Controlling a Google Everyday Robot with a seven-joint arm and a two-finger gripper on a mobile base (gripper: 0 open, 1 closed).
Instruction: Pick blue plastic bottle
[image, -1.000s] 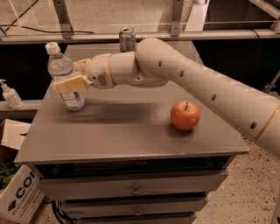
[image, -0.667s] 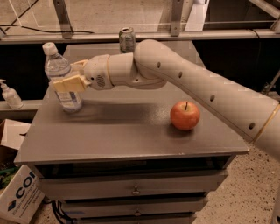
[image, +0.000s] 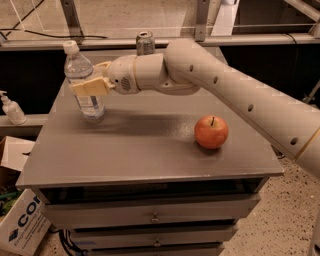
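Note:
The blue plastic bottle (image: 85, 102) is clear with a white cap and a blue-and-white label. It stands at the back left of the grey cabinet top (image: 150, 150), tilted with its cap leaning left. My gripper (image: 92, 76) reaches in from the right and is shut on the bottle's middle. One tan finger (image: 90, 87) crosses in front of the bottle and the other is behind it. The bottle's base is at or just above the surface; I cannot tell which.
A red apple (image: 211, 132) sits on the right of the top. A silver-green can (image: 145, 43) stands at the back edge behind my arm. A white pump bottle (image: 11, 108) stands on a ledge at the left. Cardboard boxes (image: 20, 220) lie on the floor at lower left.
The gripper and the bottle have shifted slightly right and up together; the gripper has closed on the bottle. The apple and the can have not moved.

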